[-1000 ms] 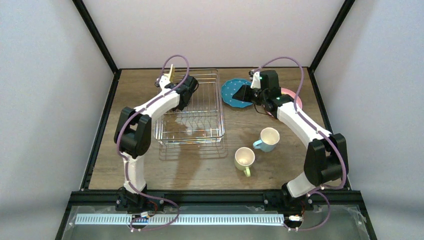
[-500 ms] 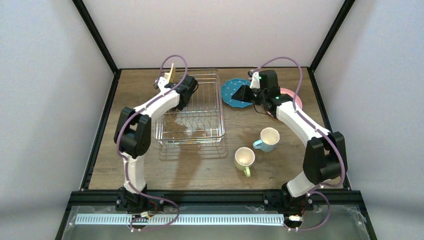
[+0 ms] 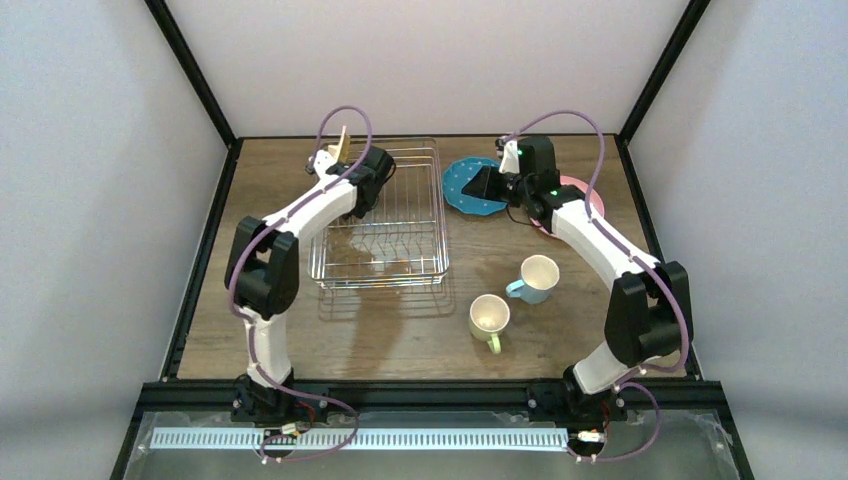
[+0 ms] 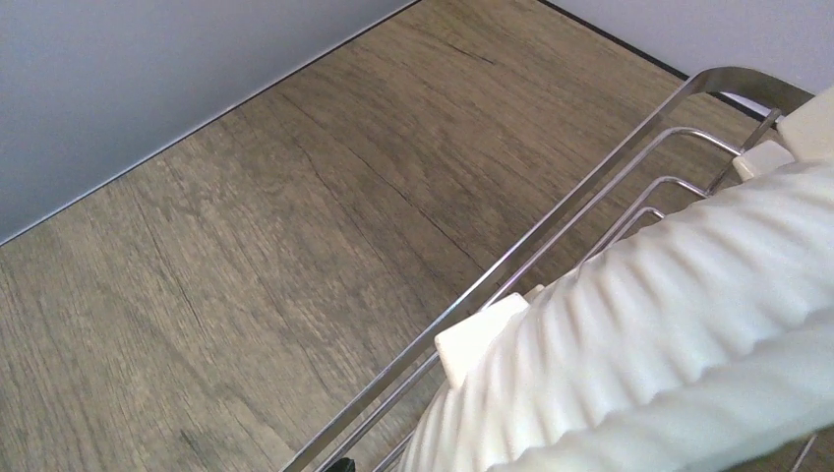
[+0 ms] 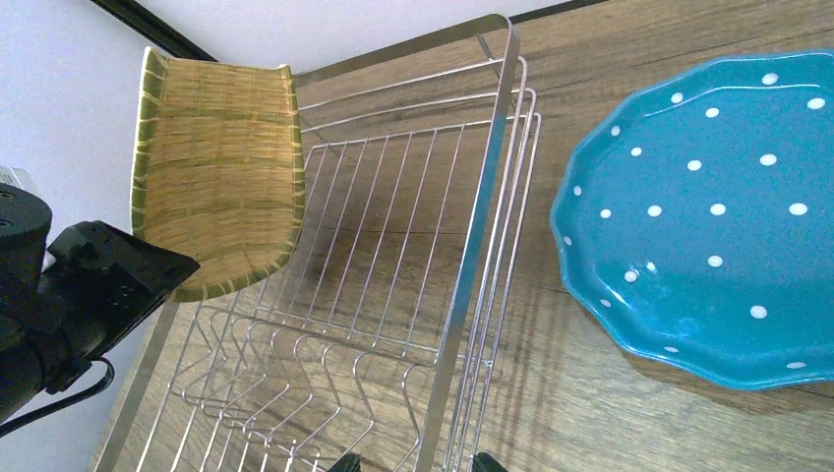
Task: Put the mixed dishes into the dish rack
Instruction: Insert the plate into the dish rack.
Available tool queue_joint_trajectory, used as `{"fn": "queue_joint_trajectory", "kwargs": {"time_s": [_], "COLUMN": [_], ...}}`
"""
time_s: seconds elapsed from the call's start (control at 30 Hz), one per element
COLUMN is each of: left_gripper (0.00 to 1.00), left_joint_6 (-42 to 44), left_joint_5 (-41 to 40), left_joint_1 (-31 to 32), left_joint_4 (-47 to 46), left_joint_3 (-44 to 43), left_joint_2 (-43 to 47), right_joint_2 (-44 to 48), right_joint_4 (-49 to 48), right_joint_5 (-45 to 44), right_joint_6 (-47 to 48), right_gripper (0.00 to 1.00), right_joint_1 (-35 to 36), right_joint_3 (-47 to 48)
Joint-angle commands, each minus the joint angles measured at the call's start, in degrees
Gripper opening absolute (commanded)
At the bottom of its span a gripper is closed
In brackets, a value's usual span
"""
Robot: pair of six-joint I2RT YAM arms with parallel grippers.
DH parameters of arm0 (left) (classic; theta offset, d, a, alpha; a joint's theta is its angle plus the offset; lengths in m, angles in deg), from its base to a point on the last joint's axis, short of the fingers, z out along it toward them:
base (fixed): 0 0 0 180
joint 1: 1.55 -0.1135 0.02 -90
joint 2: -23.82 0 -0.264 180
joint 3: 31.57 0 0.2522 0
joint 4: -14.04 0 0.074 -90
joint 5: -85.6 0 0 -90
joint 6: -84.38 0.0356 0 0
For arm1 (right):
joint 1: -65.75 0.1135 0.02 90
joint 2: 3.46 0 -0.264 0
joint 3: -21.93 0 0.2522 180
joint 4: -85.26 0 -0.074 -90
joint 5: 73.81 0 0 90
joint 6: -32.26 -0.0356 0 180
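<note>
Right gripper (image 5: 415,462) open, empty, hovering above gap between silver wire-grid dish rack (image 5: 480,206) and teal dotted round plate (image 5: 708,226). Teal plate flat on surface, right of gripper in frame; right arm nearer. Far-left rack corner: tan woven-look plate (image 5: 216,167) on edge, left gripper (image 3: 335,162) at it, grip unclear.

no legible text, labels, brands, numbers or signs in any view, only white dots on teal dotted plate (image 5: 708,216), plain weave on tan woven-look plate (image 5: 216,167)
</note>
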Motion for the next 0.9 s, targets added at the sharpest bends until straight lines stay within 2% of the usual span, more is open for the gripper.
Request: {"fn": "queue_joint_trajectory", "kwargs": {"time_s": [0.0,0.87], "left_gripper": [0.82,0.82], "left_joint_6": [0.13,0.39], "left_joint_5": [-0.57,-2.12], "left_joint_1": [-0.38,-0.36], "left_joint_4": [-0.03,0.78], "left_joint_3": [-1.36,-0.12], "left_joint_2": [2.36,6.09], "right_joint_2": [-1.03,-1.00], "right_joint_4": [-0.44,-0.08], "right_joint_5": [-0.04,-1.54], "right_joint_6": [-0.73,-1.90], "right_gripper": [0.65,0.65], "right_joint_1": [0.87,2.66], "right_joint_3": [1.62,2.33]}}
